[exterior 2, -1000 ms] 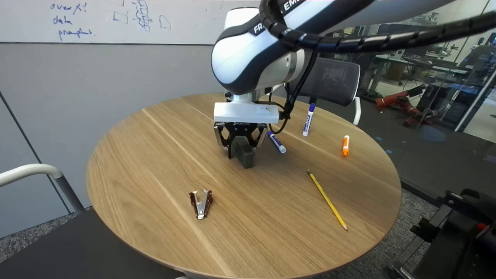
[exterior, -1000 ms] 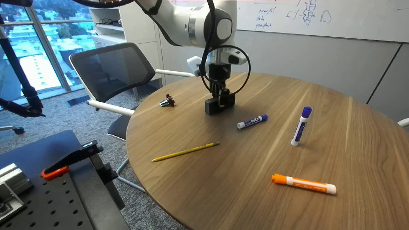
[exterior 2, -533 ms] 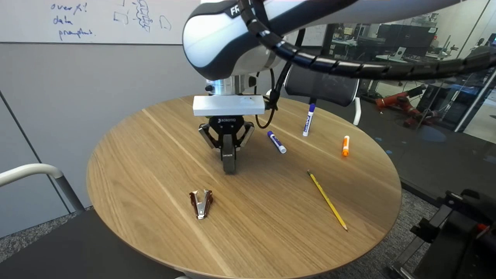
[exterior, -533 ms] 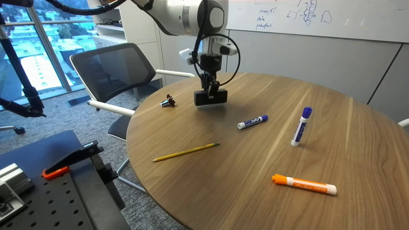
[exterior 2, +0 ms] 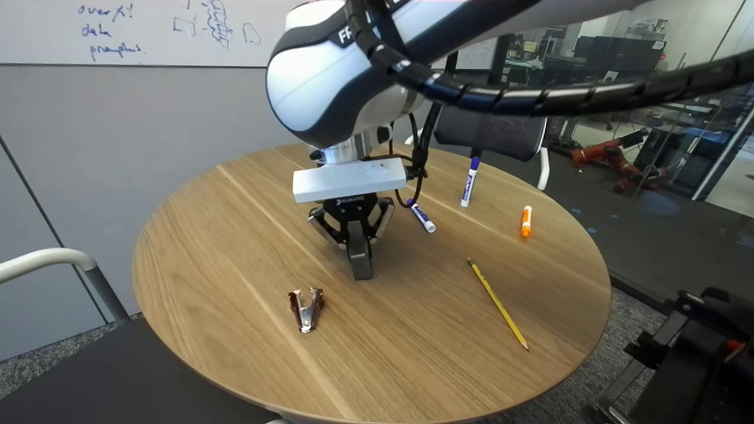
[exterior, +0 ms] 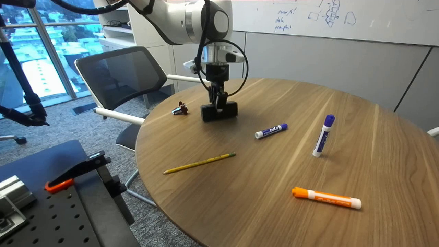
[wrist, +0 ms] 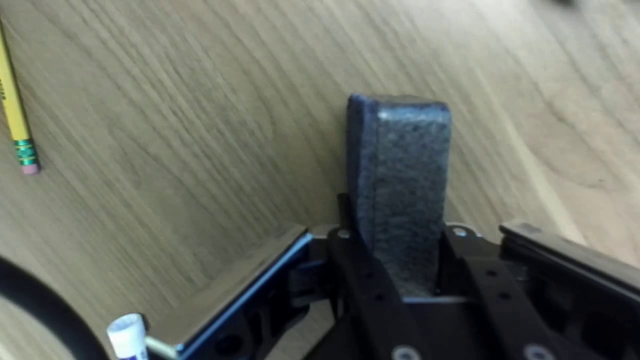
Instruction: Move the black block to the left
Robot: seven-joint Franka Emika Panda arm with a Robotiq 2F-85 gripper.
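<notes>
The black block [exterior: 228,110] is a matte dark rectangular bar, held at the back-left part of the round table. It also shows in an exterior view [exterior 2: 360,254], pointing down from the jaws and slightly tilted. My gripper [exterior: 218,107] is shut on the block. In the wrist view the fingers [wrist: 395,235] press its two long sides, and its far end [wrist: 412,160] sticks out beyond them. The block's lower edge is at or just above the tabletop; I cannot tell whether it touches.
On the table [exterior: 260,192] lie a staple remover [exterior 2: 306,310], a yellow pencil [exterior: 199,163], a blue-capped marker [exterior: 271,131] and an orange marker [exterior: 325,198]. Another blue-capped marker [exterior: 323,136] stands upright. A chair [exterior: 120,75] stands close behind the table edge.
Across the last second the gripper, with the block, has risen, turned a little and moved toward the staple remover. In the last half second it has come down again. The other objects have not moved.
</notes>
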